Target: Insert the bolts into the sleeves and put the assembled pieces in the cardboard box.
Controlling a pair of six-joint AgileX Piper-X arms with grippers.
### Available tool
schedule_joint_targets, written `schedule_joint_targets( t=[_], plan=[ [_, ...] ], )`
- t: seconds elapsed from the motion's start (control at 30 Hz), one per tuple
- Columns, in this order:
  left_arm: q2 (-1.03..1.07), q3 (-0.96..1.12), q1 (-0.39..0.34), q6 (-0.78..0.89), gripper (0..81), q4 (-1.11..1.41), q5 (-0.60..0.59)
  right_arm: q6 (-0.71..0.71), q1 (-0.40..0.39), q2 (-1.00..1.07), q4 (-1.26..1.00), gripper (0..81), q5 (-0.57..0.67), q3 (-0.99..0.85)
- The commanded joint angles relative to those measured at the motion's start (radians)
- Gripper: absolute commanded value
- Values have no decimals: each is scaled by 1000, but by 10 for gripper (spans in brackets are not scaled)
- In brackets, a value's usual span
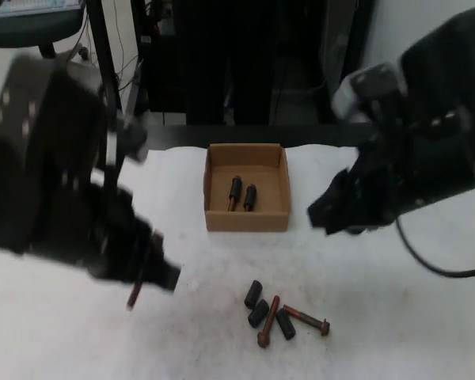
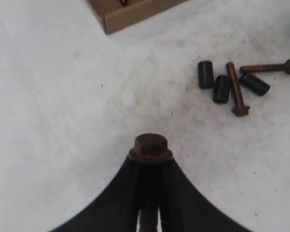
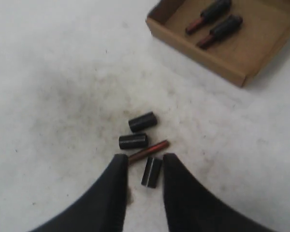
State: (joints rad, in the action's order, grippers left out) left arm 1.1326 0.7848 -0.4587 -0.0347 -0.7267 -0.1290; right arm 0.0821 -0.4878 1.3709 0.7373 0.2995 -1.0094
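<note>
On the white counter [image 1: 380, 317], the brown cardboard box [image 1: 247, 220] already holds two assembled pieces [image 1: 235, 190]. The left hand [image 2: 150, 162] is clamped on a rusty hex-head bolt [image 2: 150, 146]. The right hand [image 3: 144, 158] hangs with fingers apart above the loose black cylindrical sleeves [image 3: 133, 141], probably to pick one, which the bolt must then enter. I can read no writing.

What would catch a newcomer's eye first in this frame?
The left claw, shut on a bolt whose hex head pokes past its tips, draws the eye first. On the bench lies a loose pile of three sleeves and two bolts, the open right claw aimed at it. Farther back, the cardboard box holds two assembled pieces.
</note>
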Motion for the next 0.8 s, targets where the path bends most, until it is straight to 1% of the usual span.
schedule_joint_targets(
  t=[0.0,0.17,0.3,0.5,0.57,0.63,0.77],
  plan=[
    [-16,-27,2,13,1,28,0,1,-38,29,46,259,-65,-13],
    [-16,-32,2,-19,1,50,23,-82,-137,91,51,258,-174,-13],
    [-16,-32,2,-28,1,64,31,-137,-177,153,42,258,-197,-13],
    [-16,-32,2,-33,1,53,31,-157,-190,261,32,258,-197,-17],
    [-16,-32,2,-33,1,36,31,-157,-190,289,32,258,-215,-28],
    [-16,-32,2,-33,1,15,31,-149,-190,312,23,258,-242,-46],
    [-16,-32,2,-52,1,-21,31,-123,-190,347,22,258,-249,-99]
  ],
)
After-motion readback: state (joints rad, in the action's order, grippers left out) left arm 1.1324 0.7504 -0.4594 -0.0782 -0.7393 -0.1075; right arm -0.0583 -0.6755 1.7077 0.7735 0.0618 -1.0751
